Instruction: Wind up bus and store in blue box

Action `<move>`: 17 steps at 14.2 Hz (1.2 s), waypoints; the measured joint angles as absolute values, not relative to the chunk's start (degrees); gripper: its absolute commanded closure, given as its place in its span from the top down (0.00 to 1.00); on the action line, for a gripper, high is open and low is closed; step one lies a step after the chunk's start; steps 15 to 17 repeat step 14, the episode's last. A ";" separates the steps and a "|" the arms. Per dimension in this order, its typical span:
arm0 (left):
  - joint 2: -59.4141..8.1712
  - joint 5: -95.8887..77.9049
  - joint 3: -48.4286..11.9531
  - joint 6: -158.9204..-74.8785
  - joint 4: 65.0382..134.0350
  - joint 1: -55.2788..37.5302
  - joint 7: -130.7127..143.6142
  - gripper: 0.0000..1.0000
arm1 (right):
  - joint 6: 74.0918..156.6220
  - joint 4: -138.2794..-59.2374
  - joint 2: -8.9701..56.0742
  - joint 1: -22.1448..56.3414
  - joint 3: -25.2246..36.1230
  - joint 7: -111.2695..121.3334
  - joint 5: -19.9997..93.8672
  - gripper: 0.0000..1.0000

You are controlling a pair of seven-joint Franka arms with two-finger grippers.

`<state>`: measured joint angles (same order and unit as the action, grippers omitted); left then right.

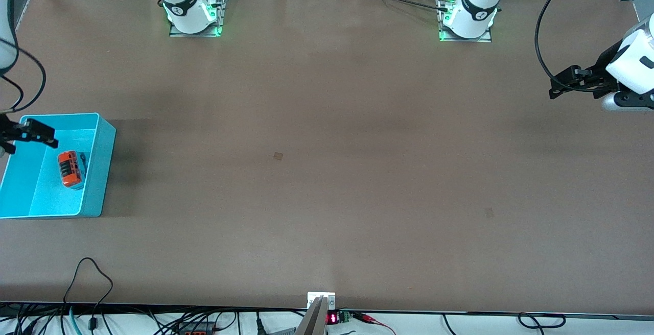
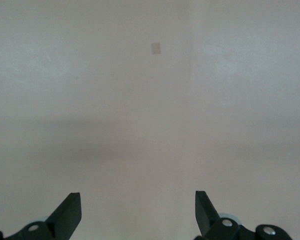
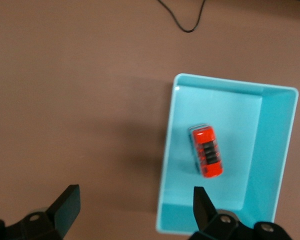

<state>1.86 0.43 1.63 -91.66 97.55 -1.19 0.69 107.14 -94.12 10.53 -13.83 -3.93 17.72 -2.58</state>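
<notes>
The orange-red bus (image 1: 70, 169) lies inside the blue box (image 1: 104, 171), roof up, close to the box's long wall that faces the table's middle. It also shows in the right wrist view (image 3: 207, 151), resting on the floor of the box (image 3: 225, 110). My right gripper (image 1: 51, 138) is open and empty, up in the air over the box's rim at the end nearer the robots' bases; it also shows in the right wrist view (image 3: 135, 197). My left gripper (image 1: 559, 84) is open and empty, waiting above bare table at the left arm's end (image 2: 137, 202).
The blue box stands at the right arm's end of the table. A small pale patch (image 1: 278, 156) marks the table's middle, and another patch (image 1: 489, 212) lies toward the left arm's end. A black cable loop (image 1: 92, 273) rests near the front edge.
</notes>
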 measured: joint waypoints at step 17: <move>1.86 0.43 1.49 -91.66 97.55 -1.19 0.69 1.00 | 92.22 -92.54 3.03 -4.24 -3.16 5.98 -2.57 1.00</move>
